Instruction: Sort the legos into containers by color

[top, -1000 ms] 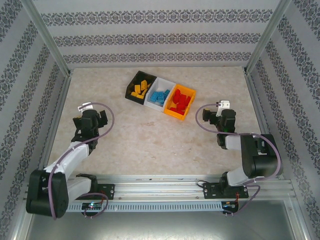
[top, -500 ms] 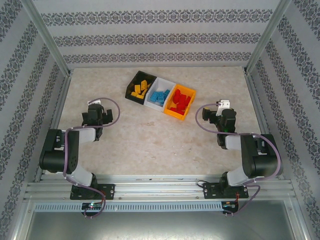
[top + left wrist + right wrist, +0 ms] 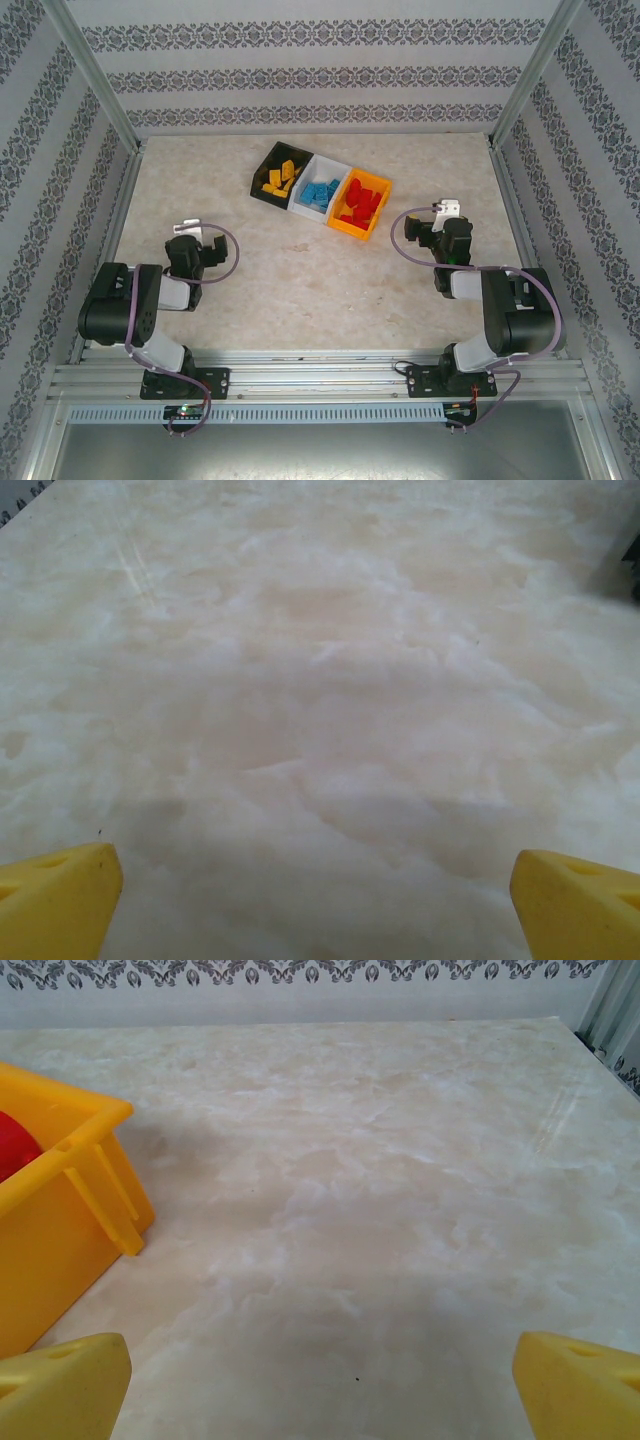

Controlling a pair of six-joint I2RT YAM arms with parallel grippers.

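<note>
The legos are all lying inside the containers, as far as the overhead view is showing. The orange-yellow bricks [image 3: 278, 178] are sitting in the black bin [image 3: 260, 170], the light blue bricks [image 3: 321, 193] in the white bin [image 3: 333, 163], and the red bricks [image 3: 358, 204] in the orange bin [image 3: 349, 230]. The three bins are standing side by side, touching, in a slanted row at the far middle of the bench [image 3: 300, 290].

Every brick I can make out is lying with its own colour. The sorting is therefore looking finished, and the step in hand is looking like parking rather than picking.

The left fingers [image 3: 55, 895] are standing wide apart over bare bench, well apart from the bins and gripping nothing. The right fingers [image 3: 65, 1380] are likewise spread and empty, hovering near the orange bin.

The next move is calling for no grasp. It is calling only for a check for a stray brick, and then for folding both arms to rest.
</note>
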